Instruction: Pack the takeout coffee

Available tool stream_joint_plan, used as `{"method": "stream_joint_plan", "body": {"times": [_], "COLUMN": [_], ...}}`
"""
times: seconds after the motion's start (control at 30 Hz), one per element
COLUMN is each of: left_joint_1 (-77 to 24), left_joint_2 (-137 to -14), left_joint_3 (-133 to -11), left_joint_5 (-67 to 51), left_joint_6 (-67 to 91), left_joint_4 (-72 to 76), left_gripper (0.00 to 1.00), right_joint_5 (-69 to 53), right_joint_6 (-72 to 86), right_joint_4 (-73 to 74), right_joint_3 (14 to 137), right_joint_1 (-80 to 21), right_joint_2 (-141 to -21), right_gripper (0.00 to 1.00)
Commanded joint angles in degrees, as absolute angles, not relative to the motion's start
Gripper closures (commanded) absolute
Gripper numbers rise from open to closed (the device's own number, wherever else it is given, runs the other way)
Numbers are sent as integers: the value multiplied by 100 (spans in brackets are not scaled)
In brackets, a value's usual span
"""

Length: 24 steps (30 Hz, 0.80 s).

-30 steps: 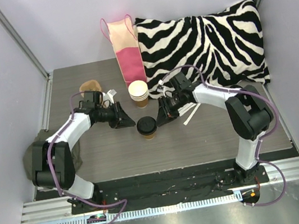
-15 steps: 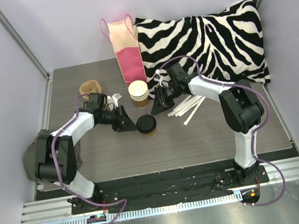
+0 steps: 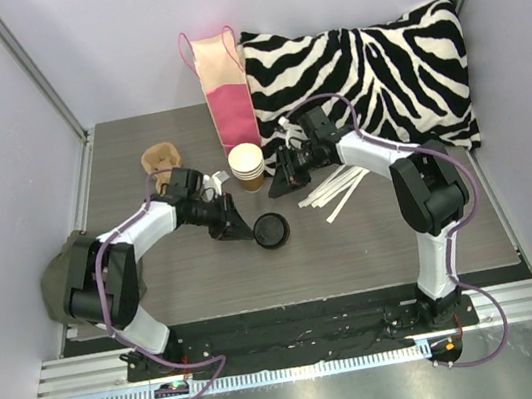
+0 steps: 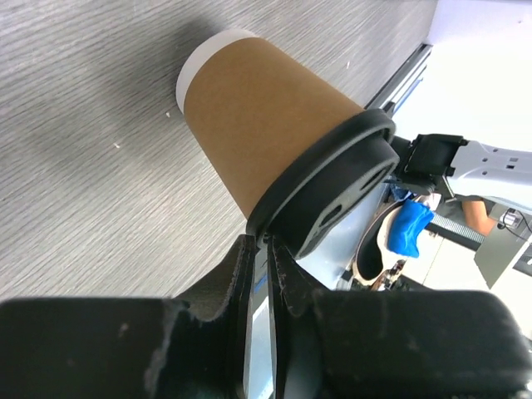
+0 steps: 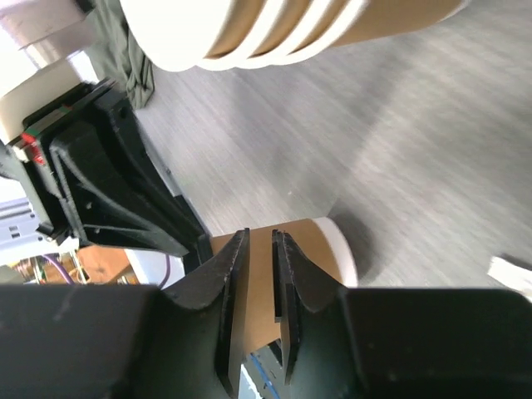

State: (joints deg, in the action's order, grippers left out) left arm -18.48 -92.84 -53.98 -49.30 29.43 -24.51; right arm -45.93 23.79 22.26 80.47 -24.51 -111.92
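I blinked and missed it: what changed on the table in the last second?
The right fingers pulled back from the brown cup toward the stack of cups, holding nothing. The left fingers kept their pinch on the rim of the black lid, and the cup tipped from upright onto a slant. The stack, pink bag and zebra pillow stayed put.

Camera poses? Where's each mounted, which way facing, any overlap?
Top external: above and behind the bases, looking down on the table; both arms show.
Left wrist: looks past the left gripper at the lidded brown cup.
Right wrist: looks past the right gripper at the cup stack and table.
Shared: all three see the lidded brown cup.
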Motion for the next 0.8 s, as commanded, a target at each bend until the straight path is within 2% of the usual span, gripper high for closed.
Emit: {"method": "stream_joint_plan", "body": {"times": [0.0,0.27,0.5,0.63,0.77], "left_joint_1": [-1837,-1846,-1863,-2030,-2442], "left_joint_2": [-8947,-8974,-8851,-8859,-9123], "left_joint_3": [-5458,-5642,-5704,-5976,-6467], "left_joint_5": [-5054,-5150,-5405,-5213,-4845], "left_joint_6": [3181,3568,3726,3797,3823], "left_joint_4": [-2206,-1890,-1549,-1336,-1327], "left_gripper": [84,81,78,79,81], "right_joint_5": [-4500,-4605,-5097,-5230,-4758], "right_joint_6": [2189,1864,2100,2294,2180], "right_joint_4": [2127,2759,2822,2637,2698], "right_joint_3": [8341,8684,7772,7234,6891], "right_joint_1": [-2136,-1679,-1626,-1635,-1635], "right_joint_2": [-11215,-11066,-10135,-9660,-9501], "right_gripper": [73,60,61,69,73]}}
